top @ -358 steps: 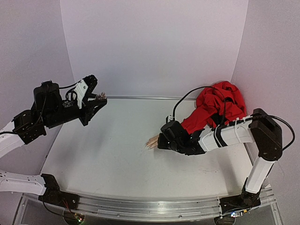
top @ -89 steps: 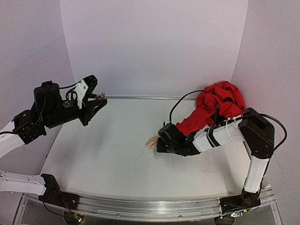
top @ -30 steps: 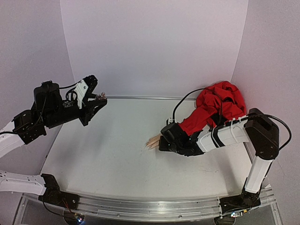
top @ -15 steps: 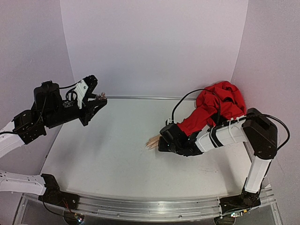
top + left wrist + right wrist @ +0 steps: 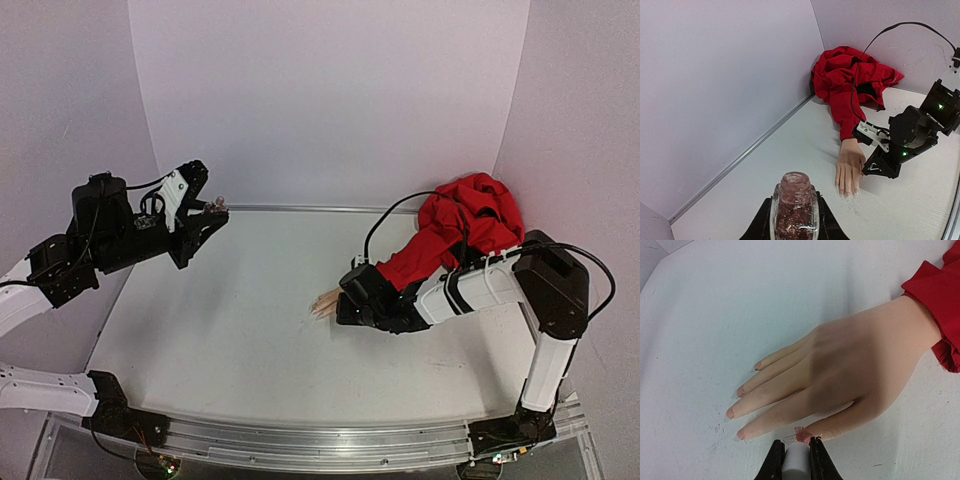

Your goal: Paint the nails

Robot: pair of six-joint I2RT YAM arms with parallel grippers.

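Observation:
A pale peach mannequin hand (image 5: 840, 375) in a red sleeve (image 5: 937, 295) lies flat on the white table, fingers pointing left; it also shows in the top view (image 5: 325, 301) and the left wrist view (image 5: 850, 162). Its nails (image 5: 730, 413) show clear tips. My right gripper (image 5: 797, 450) is shut on a white brush cap (image 5: 797, 462), whose reddish brush tip touches the thumb tip (image 5: 805, 434). My left gripper (image 5: 794, 225) is shut on an open bottle of glittery red polish (image 5: 794, 212), held high at the left, far from the hand.
The red garment (image 5: 470, 225) is heaped at the back right corner with a black cable (image 5: 400, 205) over it. White walls enclose the table on the left, back and right. A metal rail (image 5: 300, 440) runs along the near edge.
My right gripper has shifted slightly over the hand in the last seconds, the brush staying near the fingertips. The left arm and bottle have not moved.

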